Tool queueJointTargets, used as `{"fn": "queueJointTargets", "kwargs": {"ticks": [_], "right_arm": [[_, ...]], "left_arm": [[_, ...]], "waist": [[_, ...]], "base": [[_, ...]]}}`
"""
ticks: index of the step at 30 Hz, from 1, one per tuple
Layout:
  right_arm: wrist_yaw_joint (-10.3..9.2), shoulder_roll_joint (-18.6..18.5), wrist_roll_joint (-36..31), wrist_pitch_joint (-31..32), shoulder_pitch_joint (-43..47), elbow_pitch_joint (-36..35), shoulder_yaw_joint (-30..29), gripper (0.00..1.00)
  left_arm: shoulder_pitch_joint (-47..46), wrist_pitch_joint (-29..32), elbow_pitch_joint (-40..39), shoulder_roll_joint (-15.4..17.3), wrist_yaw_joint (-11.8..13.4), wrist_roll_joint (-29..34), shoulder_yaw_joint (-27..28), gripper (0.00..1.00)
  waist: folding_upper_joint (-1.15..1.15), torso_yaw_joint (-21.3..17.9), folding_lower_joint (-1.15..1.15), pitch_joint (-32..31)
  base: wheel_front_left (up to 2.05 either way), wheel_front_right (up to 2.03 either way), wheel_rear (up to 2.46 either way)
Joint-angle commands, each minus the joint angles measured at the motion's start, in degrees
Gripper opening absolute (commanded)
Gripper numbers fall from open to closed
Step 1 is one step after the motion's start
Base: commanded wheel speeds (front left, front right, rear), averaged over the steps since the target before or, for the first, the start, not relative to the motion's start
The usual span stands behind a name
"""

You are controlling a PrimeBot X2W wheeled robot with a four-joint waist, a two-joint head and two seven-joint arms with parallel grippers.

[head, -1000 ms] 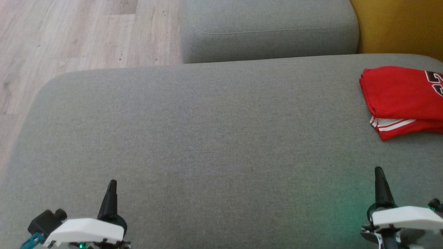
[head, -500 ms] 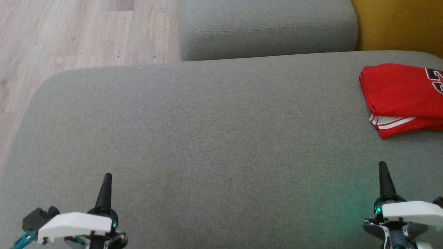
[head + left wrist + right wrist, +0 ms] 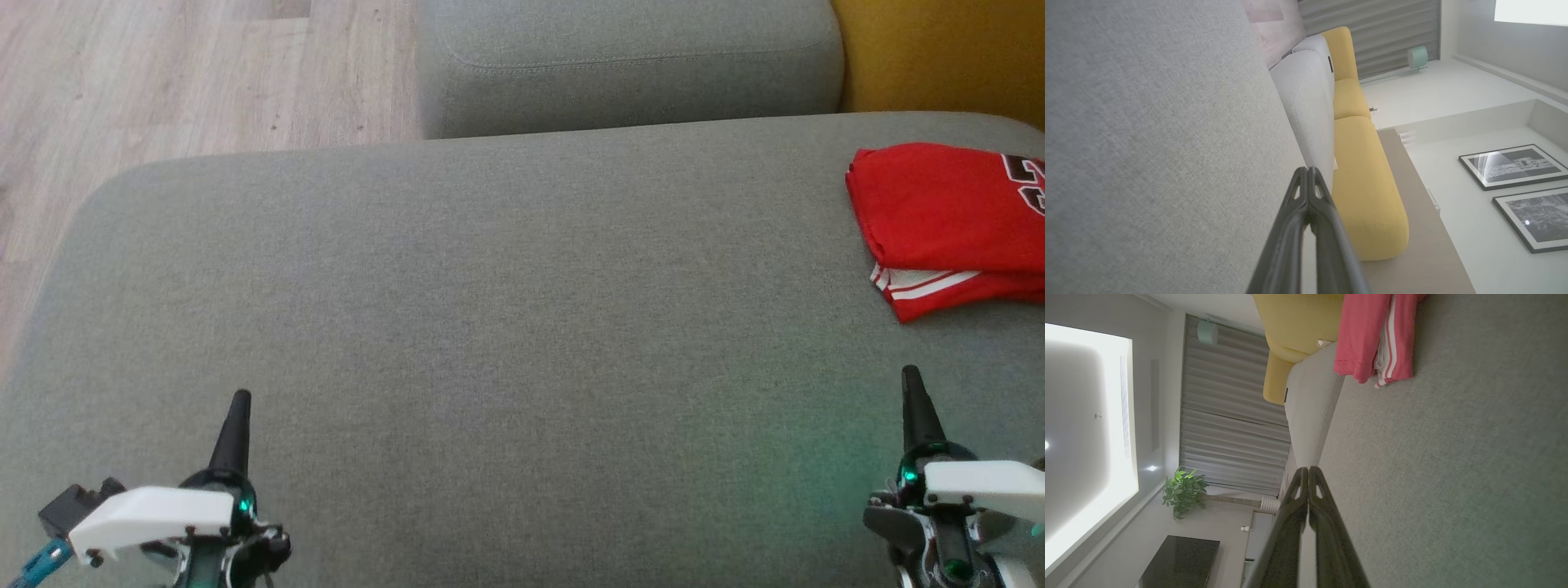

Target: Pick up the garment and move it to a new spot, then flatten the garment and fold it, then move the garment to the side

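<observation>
Pointing away from the robot at the near edge of the grey seat cushion (image 3: 506,286), the left pincer (image 3: 239,398) and the right pincer (image 3: 911,374) sit well apart. Both are clenched on nothing, and each wrist view shows the fingertips pressed together. Farther off, ahead of the right pincer, the garment (image 3: 939,212), a red jersey with white stripes, lies folded on the cushion's far right part, apart from both pincers. Beyond the cushion are a second grey cushion (image 3: 629,73), a yellow cushion (image 3: 939,57) and a wooden floor (image 3: 163,82).
</observation>
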Motion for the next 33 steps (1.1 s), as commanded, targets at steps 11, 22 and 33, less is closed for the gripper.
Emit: {"fn": "queueJointTargets", "kwargs": {"ticks": [11, 22, 33], "right_arm": [[0.36, 0.2, 8.1, 2.3, -4.5, -1.8, -0.5, 0.00], [0.39, 0.6, 14.4, 4.0, -5.7, -1.8, -1.5, 0.00], [0.40, 0.7, 14.7, 4.2, -5.8, -1.8, -1.7, 0.00]], "left_arm": [[-5.7, 2.2, -0.4, 0.5, -2.1, -8.8, 3.7, 0.00], [-7.4, 4.0, 0.7, 0.3, -3.3, -15.7, 5.3, 0.00], [-7.5, 4.4, 0.8, 0.1, -3.4, -15.9, 5.7, 0.00]], "waist": [[0.00, -0.3, 0.00, 0.5], [0.00, -0.5, 0.00, 0.9], [0.00, -0.5, 0.00, 0.9]], "base": [[0.00, 0.00, 0.00], [0.00, 0.00, 0.00], [0.00, 0.00, 0.00]]}}
